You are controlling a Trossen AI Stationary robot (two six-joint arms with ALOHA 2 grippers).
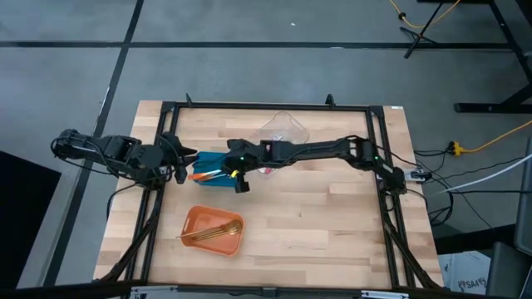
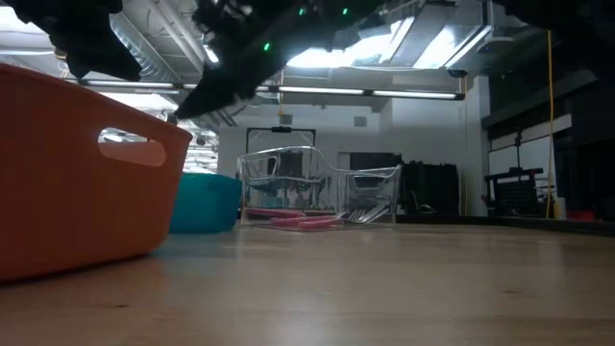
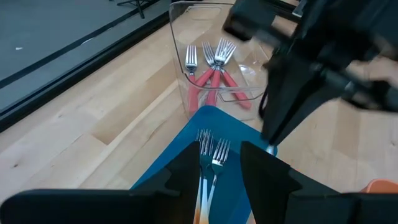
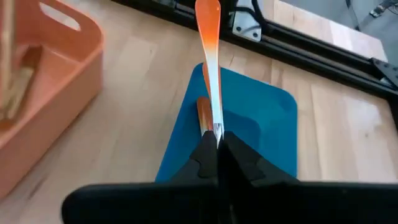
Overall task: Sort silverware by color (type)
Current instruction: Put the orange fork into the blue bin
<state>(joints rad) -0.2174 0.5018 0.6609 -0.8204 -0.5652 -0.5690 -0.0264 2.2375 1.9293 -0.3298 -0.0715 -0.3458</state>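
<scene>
My wooden bench (image 1: pixel 332 216) has three bins on it. The orange bin (image 1: pixel 214 231) sits near the front and has gold forks (image 1: pixel 212 233) lying inside. The blue bin (image 4: pixel 261 127) is in the middle, and the clear bin (image 3: pixel 214 62) stands just behind it, holding forks with red handles (image 3: pixel 211 78).

My right arm reaches across the bench and blocks part of the blue bin from above. My right claw (image 4: pixel 219 144) is pinched tight on a fork with an orange handle (image 4: pixel 211 59). The fork hangs over the blue bin, with its orange handle pointing away from my claw and its silver end between my fingers. Another orange-handled fork (image 4: pixel 203 112) lies in the blue bin below it.

My left claw (image 3: pixel 214 171) waits at the blue bin's left end, spread apart and holding nothing. Two silver forks (image 3: pixel 210 155) lie in the bin between its fingers.
</scene>
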